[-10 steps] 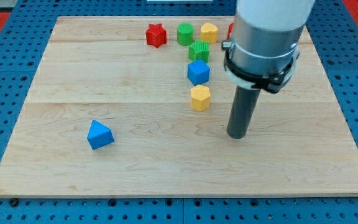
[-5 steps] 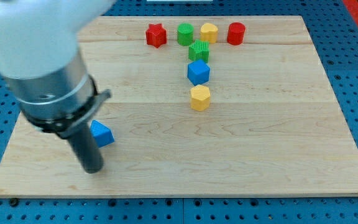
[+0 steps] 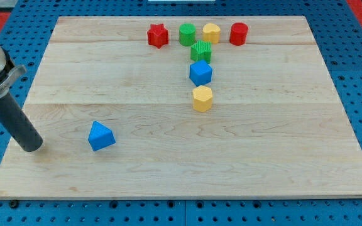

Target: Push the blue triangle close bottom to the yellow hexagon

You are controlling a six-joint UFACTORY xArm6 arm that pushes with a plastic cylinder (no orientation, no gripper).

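In the camera view, I am seeing my tip (image 3: pixel 31 147) resting on the pale wooden board (image 3: pixel 281 157) near the view's left edge. The dark rod is leaning up toward the view's top left, where the grey arm body is partly leaving the picture. This arm is carrying no jaws at all, only the straight rod, so it is holding nothing and nothing is being gripped.

The small blue triangle block (image 3: pixel 100 136) is lying to the view's right of my tip, near it but with bare wood showing between them, so they are not touching. It is sitting in the lower left part of the board.

The yellow hexagon block (image 3: pixel 202 98) is standing well apart from the blue triangle, toward the view's right and a little higher, around the middle of the board. Just above it the blue cube-like block (image 3: pixel 200 73) is sitting, and above that one the ribbed green block (image 3: pixel 201 51) is standing, close to it.

Along the view's top a row is running: the red star block (image 3: pixel 158 35), the green cylinder block (image 3: pixel 187 34), a second yellow block (image 3: pixel 211 32) and the red cylinder block (image 3: pixel 238 33).

The board is lying on a blue perforated table (image 3: pixel 357 75).
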